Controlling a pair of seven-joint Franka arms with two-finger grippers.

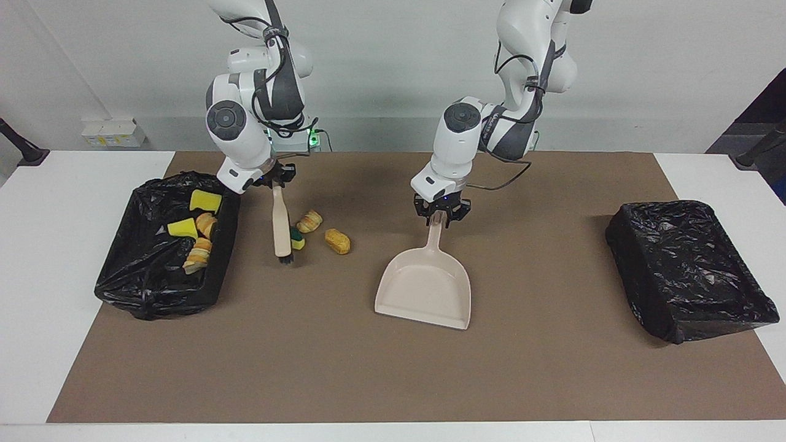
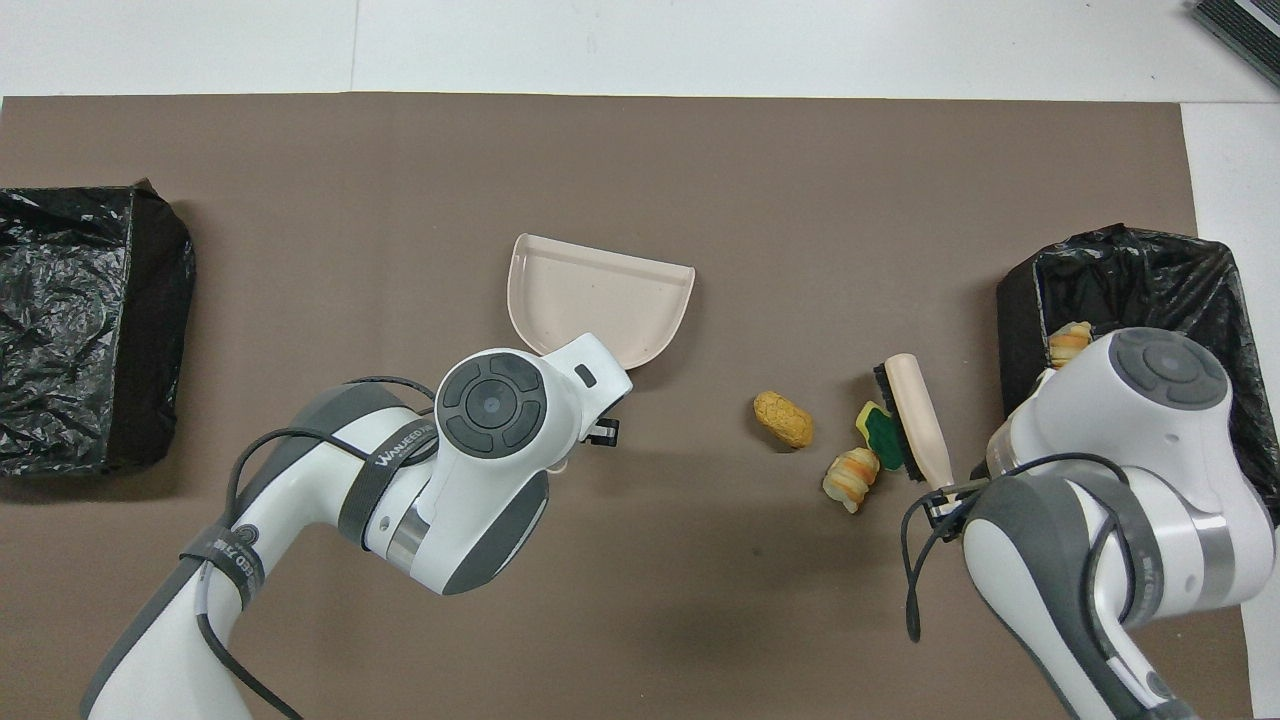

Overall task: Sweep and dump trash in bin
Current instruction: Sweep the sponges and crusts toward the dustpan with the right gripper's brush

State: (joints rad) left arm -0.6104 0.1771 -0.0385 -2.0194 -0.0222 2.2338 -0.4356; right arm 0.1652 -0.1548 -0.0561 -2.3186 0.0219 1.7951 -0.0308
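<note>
1. My right pincer is clamped on the handle end of the beige brush, bristles held up off the brown mat, just beside the bin at my right arm's end.
2. My left pincer grips the handle of the beige dustpan – the pan rests mid-table with its open mouth pointing away from me.
3. Between brush and dustpan lie three loose scraps of trash: a yellow sponge piece with a green face touching the brush, a striped bread lump just beside it, and a tan lump nearer the dustpan.
4. The black-lined bin next to the brush holds the rest – two yellow sponge pieces and some bread-like lumps.
5. A second black-bagged bin sits at my left arm's end, well apart from everything.
</note>
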